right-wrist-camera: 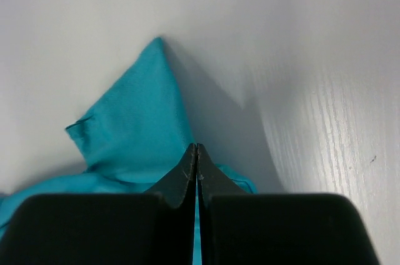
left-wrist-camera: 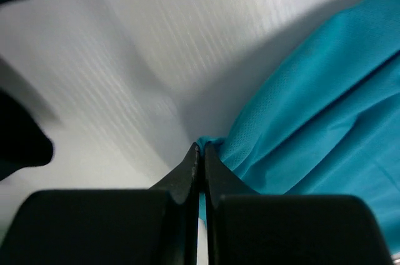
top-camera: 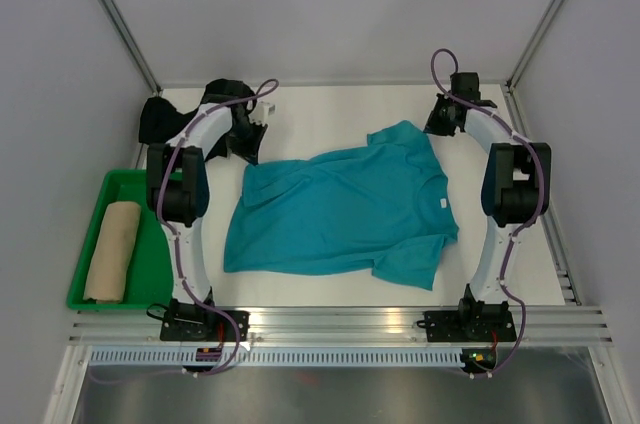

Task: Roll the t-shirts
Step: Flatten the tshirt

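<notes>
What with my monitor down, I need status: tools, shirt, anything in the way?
Left tool shut on teal t-shirt, far hem corner; right tool shut on its far sleeve. Spread flat, not rolled. Black t-shirt heaped far left; nothing lying on teal.

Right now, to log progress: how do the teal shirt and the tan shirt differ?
The teal shirt lies spread out; the tan shirt is rolled into a cylinder. The teal shirt is on the table, the tan shirt in the green tray. Both are plain fabric.
</notes>
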`<action>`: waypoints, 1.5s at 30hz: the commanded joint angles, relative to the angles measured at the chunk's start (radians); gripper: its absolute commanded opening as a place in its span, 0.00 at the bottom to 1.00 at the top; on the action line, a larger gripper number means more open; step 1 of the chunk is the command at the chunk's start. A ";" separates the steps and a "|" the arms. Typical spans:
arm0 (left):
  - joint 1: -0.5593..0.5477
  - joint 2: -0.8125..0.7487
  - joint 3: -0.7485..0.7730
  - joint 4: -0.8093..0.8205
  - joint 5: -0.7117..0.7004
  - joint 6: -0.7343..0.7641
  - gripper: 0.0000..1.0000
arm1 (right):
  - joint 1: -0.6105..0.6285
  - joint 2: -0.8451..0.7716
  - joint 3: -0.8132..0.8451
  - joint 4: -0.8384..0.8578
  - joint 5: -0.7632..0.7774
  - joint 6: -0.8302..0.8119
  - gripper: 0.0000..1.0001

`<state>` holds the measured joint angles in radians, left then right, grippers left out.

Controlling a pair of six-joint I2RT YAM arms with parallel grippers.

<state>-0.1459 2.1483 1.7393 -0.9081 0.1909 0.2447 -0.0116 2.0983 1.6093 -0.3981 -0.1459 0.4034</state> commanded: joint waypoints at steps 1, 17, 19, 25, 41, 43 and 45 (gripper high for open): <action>0.002 -0.146 0.060 0.098 0.012 -0.025 0.02 | 0.004 -0.103 0.026 0.061 -0.018 -0.009 0.00; 0.002 -0.147 0.074 0.399 -0.090 0.015 0.02 | -0.021 -0.169 0.012 0.231 0.003 0.003 0.00; 0.002 -0.105 0.081 0.417 -0.114 0.013 0.02 | -0.022 -0.137 0.043 0.231 0.000 0.012 0.00; 0.002 0.007 0.169 0.469 -0.172 0.015 0.02 | -0.021 0.006 0.152 0.242 0.019 0.035 0.00; 0.002 0.187 0.344 0.460 -0.317 0.041 0.74 | -0.021 0.313 0.529 0.011 0.190 0.045 0.69; 0.002 0.148 0.327 0.439 -0.292 0.036 0.75 | -0.022 0.263 0.526 -0.037 0.259 0.041 0.71; -0.006 0.057 0.296 0.434 -0.237 0.044 0.75 | -0.022 0.159 0.470 -0.099 0.378 0.054 0.72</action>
<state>-0.1455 2.3394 2.0315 -0.4778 -0.0834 0.2707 -0.0303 2.4008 2.0686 -0.3786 0.0460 0.4488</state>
